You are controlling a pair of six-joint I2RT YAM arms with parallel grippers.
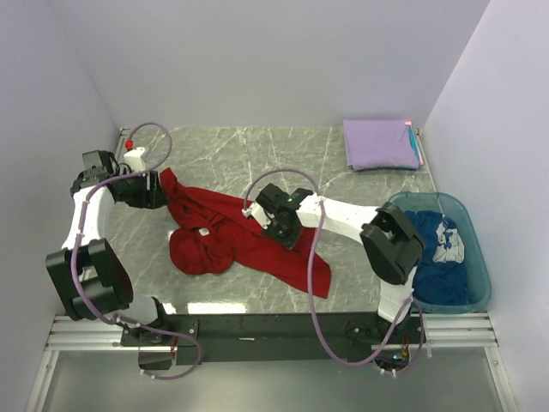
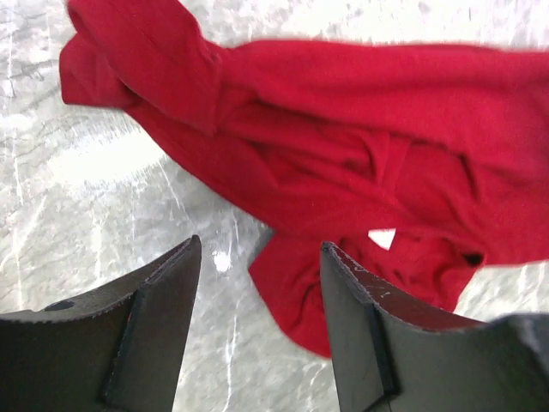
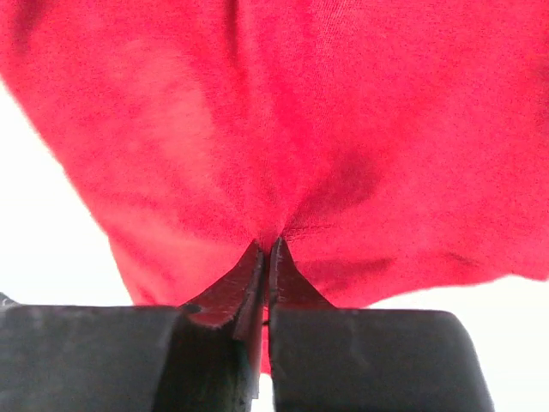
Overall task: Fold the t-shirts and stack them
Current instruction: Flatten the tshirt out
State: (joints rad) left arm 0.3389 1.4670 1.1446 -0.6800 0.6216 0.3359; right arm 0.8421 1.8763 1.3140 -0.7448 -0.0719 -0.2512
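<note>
- On the grey marbled table point(image 1: 283, 154), seen from above, the red t-shirt point(image 1: 225, 240) lies crumpled and strung out on a slant between the two arms. Its far end is just beside the left gripper point(image 1: 161, 190), and its other end trails toward the near edge.
- In the same view, the right gripper point(image 1: 281, 225) is down on the shirt's middle. A lavender t-shirt point(image 1: 380, 143) lies folded flat in the far right corner. A dark blue t-shirt point(image 1: 437, 257) is heaped in the teal tub point(image 1: 483, 276).
- From the left wrist, the fingers point(image 2: 163, 292) are spread with bare table and part of the red cloth showing between them. The rumpled red cloth lies just ahead, and a small white label point(image 2: 382, 238) shows among its folds.
- From the right wrist, the two fingers are pressed together on a thin ridge of red cloth. The fabric puckers toward the pinch.
- I'd judge the shirt to be light and completely limp. It will sag and drag from whichever point is lifted, and a bunched pinch may catch several layers at once.
- A mid-body hold like the right one only gathers the cloth. Hem corners or shoulder seams, taken well apart by both arms, look like the better hold for spreading it flat.
- The label hints at where the collar is, which should help in finding the shoulders.
</note>
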